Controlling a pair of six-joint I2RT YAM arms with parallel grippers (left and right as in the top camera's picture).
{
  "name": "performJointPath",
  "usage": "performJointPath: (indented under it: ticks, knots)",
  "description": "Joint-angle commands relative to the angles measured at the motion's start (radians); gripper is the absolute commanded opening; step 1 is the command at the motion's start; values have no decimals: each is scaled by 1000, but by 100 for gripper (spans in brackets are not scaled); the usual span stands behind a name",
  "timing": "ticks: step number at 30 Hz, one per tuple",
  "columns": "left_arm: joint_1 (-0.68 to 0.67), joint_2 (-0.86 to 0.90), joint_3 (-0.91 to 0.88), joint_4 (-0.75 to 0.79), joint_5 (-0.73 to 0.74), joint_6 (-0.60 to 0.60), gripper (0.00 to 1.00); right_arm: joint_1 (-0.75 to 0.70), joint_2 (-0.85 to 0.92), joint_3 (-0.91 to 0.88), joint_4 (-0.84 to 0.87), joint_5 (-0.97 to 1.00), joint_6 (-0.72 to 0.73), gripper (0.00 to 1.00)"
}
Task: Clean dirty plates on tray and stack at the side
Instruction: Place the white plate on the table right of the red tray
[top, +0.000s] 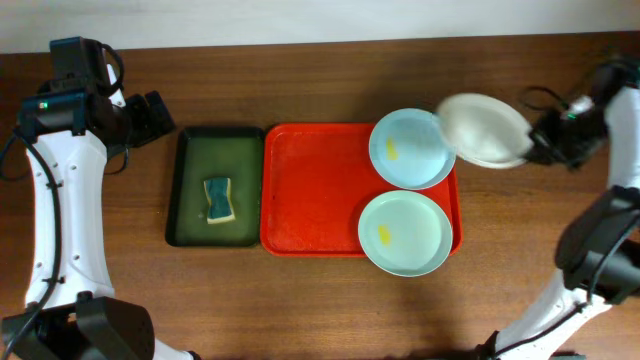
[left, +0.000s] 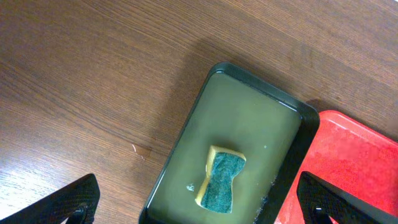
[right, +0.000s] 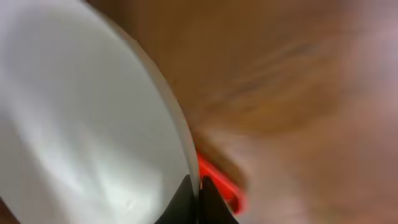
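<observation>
Rim of white plate (top: 485, 128) pinched in right claw (right: 198, 190), beside tray (top: 300, 190); left claw (top: 160, 117) gaping.

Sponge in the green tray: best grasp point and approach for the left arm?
Pinch the sponge across its narrowed waist, closing on the two concave long sides, coming straight down. It lies flat, scrub side up, in the dark green tray, whose raised rim likely blocks a side approach; the waist is its slimmest span.

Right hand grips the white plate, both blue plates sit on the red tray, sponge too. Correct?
No. The sponge lies in the dark green tray, not the red tray; the overhead view shows it. The right hand does grip the white plate.
</observation>
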Motion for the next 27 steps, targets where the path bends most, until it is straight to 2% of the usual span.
performJointPath:
  ticks: [1, 7, 16, 17, 23, 24, 26, 27]
  knots:
    - [-2, 2, 8, 2, 7, -10, 99, -94, -6, -10, -36, 134, -18, 4]
    - [-2, 2, 8, 2, 7, -10, 99, -117, -6, -116, 21, 193, -17, 4]
    - [-2, 2, 8, 2, 7, -10, 99, -87, -6, -333, 241, 208, -36, 6]
    - [-2, 2, 8, 2, 7, -10, 99, -85, -6, -343, 250, 208, -36, 9]
    - [-2, 2, 8, 2, 7, -10, 99, -85, -6, -344, 251, 200, -36, 9]
    - [-2, 2, 8, 2, 7, -10, 100, -85, -6, -344, 252, 200, -37, 11]
    - [-2, 2, 8, 2, 7, -10, 100, -85, -6, -344, 251, 201, -37, 28]
    - [-2, 2, 8, 2, 7, -10, 99, -85, -6, -344, 251, 201, -36, 44]
